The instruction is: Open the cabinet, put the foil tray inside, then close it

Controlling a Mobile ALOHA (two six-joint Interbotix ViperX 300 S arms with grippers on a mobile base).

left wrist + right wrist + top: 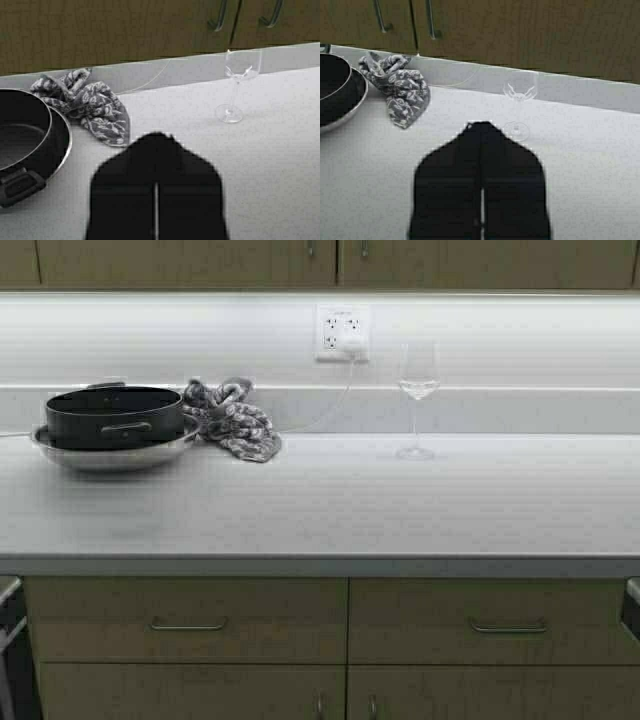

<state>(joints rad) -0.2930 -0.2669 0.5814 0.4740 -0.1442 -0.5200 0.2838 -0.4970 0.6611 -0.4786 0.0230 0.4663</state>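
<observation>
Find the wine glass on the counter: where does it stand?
In the high view the wine glass stands upright right of centre, near the back of the counter, below the wall socket and right of the patterned cloth.

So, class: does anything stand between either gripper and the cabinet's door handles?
Partly. The wine glass stands on the counter just right of the cabinet handles, ahead of the left gripper. The right gripper has a clearer line. No foil tray is in view.

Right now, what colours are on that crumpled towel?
The towel is grey with a white leafy pattern, clearest in the left wrist view.
</observation>
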